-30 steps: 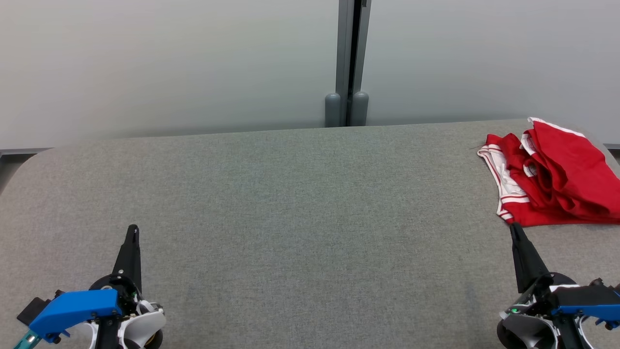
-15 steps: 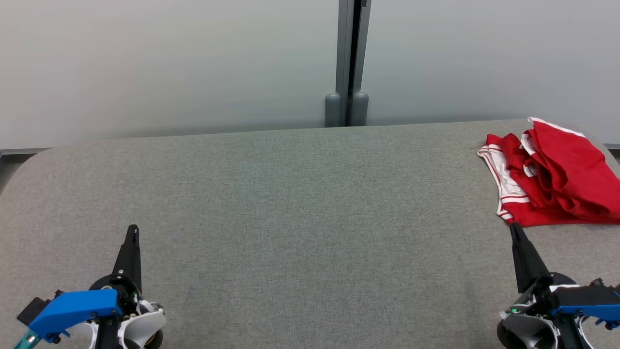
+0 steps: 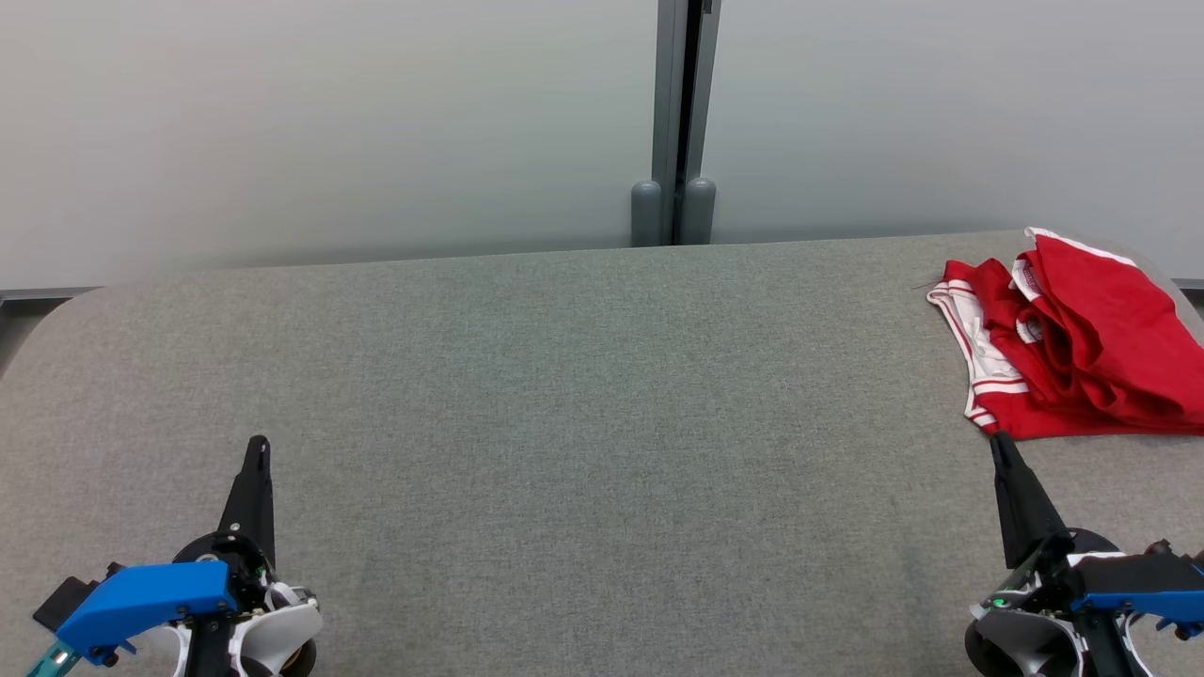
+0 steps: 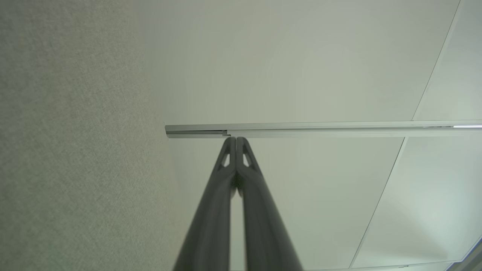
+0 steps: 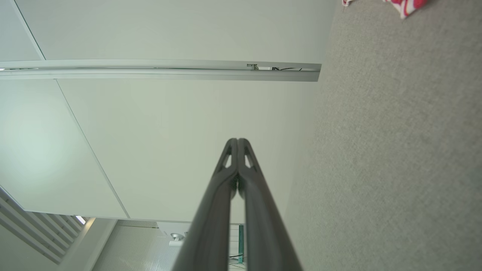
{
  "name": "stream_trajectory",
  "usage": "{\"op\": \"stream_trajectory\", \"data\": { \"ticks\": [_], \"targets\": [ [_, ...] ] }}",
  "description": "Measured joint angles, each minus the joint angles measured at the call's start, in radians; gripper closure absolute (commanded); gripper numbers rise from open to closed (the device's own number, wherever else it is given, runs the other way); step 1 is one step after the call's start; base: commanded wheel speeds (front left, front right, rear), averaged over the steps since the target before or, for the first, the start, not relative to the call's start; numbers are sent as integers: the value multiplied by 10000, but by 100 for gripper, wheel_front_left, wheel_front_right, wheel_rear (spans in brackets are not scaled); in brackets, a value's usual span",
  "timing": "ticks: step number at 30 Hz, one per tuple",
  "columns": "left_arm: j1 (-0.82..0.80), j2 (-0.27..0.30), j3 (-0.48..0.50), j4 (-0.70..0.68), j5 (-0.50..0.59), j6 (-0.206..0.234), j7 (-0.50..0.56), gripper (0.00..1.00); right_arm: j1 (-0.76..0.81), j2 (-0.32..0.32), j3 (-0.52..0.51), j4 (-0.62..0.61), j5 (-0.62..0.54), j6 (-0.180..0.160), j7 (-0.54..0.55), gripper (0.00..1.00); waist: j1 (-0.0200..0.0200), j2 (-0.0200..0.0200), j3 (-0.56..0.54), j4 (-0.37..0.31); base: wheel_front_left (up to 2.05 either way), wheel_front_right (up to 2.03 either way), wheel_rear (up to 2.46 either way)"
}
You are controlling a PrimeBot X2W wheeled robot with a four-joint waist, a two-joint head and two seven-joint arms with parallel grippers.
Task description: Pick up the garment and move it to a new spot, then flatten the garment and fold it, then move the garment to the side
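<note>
Red garment (image 3: 1082, 348) with white striped trim and white inner lining, crumpled in a loose heap, not flattened or folded. Lies at the far right of the grey desk (image 3: 602, 395), near its back edge, cut off by the frame's right side. A striped corner (image 5: 404, 5) shows in the right wrist view.

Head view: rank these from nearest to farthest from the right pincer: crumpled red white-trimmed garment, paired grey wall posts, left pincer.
Measured from the right pincer:
1. Crumpled red white-trimmed garment, just ahead of it, far right.
2. Paired grey wall posts, at the back, centre.
3. Left pincer, across at the near left.
</note>
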Motion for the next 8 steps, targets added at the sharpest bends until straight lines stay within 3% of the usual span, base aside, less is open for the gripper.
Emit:
{"op": "stream_trajectory", "data": {
  "ticks": [8],
  "targets": [
    [0,0,0,0,0,0,0,100,0,0,0,0,0,0,0,100,0,0,0,0,0,0,0]
  ]
}}
